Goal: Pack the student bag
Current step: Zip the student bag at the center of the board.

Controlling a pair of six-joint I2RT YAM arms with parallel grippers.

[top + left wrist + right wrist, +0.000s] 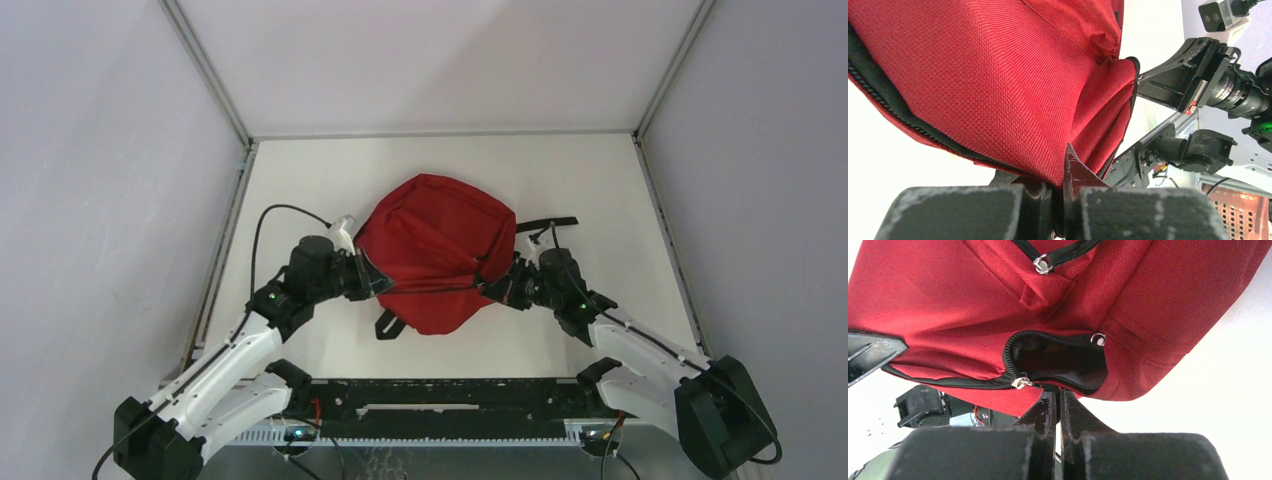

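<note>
Centre of top view: student bag [435,250] on table [300,180], left gripper [372,280] and right gripper [497,285] pinching opposite sides. Pull evenly along the zip line, I'd say. Long axis roughly up-down the frame, rounded end down. Left wrist: jaws clamped on red fabric. Right wrist: jaws clamped just below the part-open zip [1058,357].

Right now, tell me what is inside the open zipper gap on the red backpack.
Through the zipper gap on the backpack, only a dark, shadowed hollow shows; no item is visible. Everything deeper is covered by red fabric, so its contents cannot be told.
</note>
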